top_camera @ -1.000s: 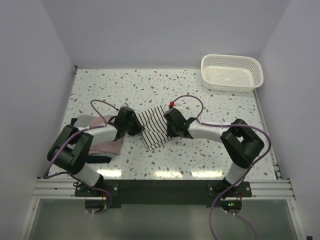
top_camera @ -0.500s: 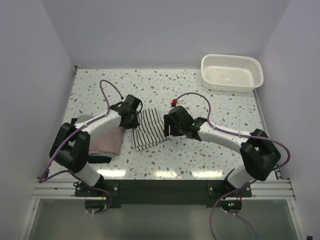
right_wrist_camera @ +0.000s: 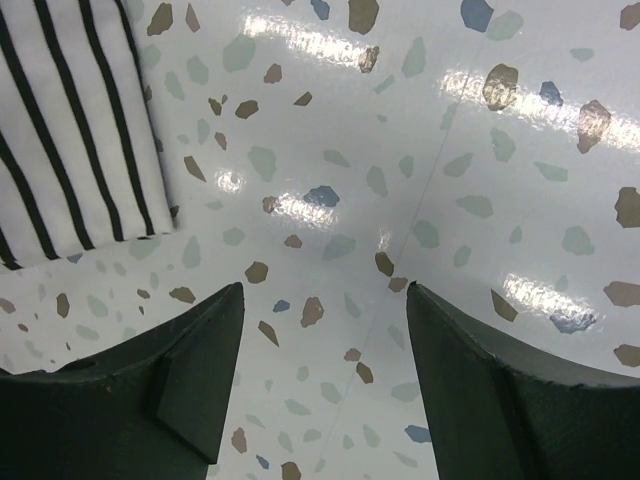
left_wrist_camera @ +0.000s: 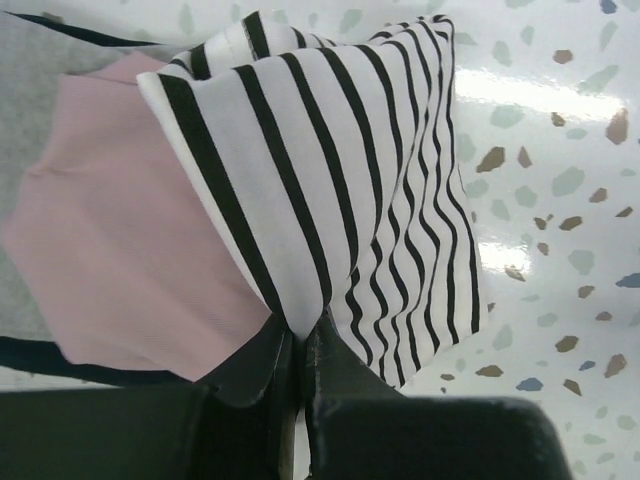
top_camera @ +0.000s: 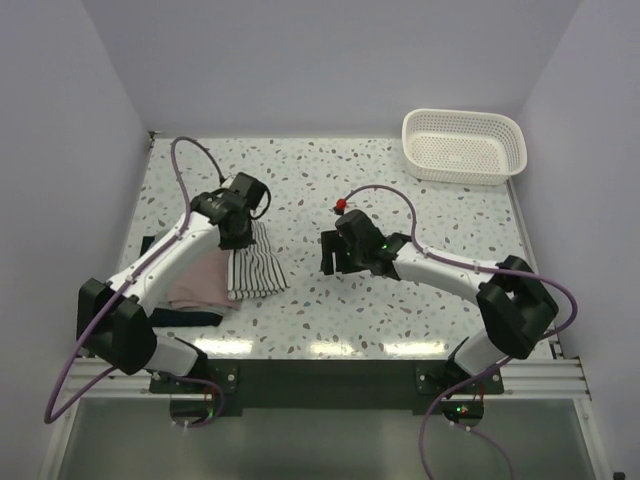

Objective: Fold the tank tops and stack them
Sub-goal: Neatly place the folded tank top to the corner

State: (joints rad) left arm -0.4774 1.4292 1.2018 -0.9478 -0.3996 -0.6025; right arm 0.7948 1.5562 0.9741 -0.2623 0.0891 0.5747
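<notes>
Folded white cloth tank top w/ thin black stripes (left_wrist_camera: 340, 190) is pinched at its edge by the left gripper (left_wrist_camera: 300, 335), fingers closed on it. It lies half over the dusty-pink folded cloth top (left_wrist_camera: 120, 250) to their left. The right gripper (right_wrist_camera: 322, 300) has its fingers wide, empty. Risk: release here could leave stripes skewed off the stack; dragging may rumple pink.

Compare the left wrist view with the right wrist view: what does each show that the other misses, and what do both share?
Only the left wrist view shows the pink tank top lying under the striped tank top, and the left tool shut on a pinched peak of striped cloth. Only the right wrist view shows the right tool, open with nothing between its fingers, above the table. Both show the striped tank top and the speckled table.
</notes>
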